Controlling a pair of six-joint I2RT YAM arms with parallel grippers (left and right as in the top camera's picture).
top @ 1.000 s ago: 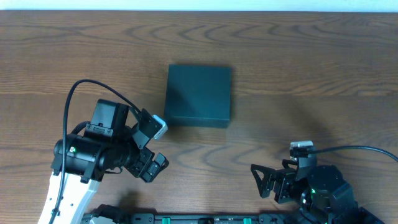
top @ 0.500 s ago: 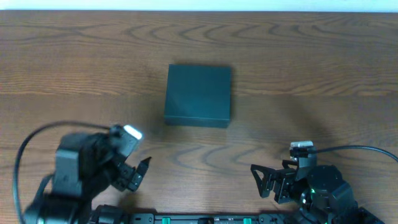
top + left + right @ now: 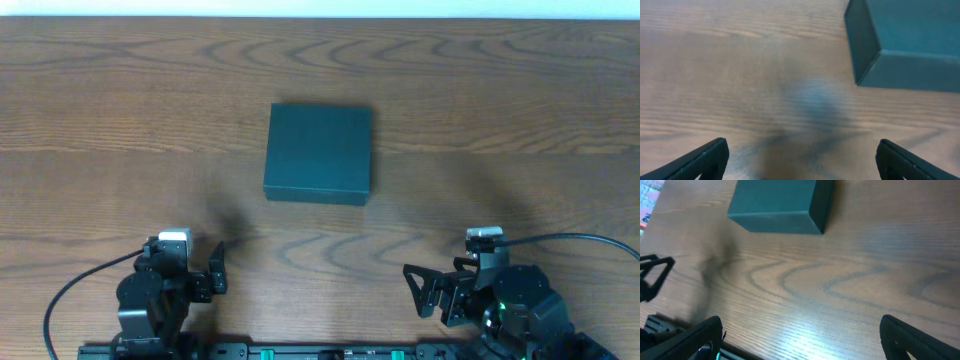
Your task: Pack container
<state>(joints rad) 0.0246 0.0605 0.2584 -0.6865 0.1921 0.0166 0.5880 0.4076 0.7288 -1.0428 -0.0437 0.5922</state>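
- Your left jaws and right jaws stand wide open.
- The box (image 3: pixel 318 153) lies ahead of both, well apart on the desk (image 3: pixel 500 120), cropped in wrist views.

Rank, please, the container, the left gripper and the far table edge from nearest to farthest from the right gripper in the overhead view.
From the right gripper:
1. Container, ahead and to its left, mid-table.
2. Left gripper, across at the near edge, and far table edge, beyond the container: too close to call.
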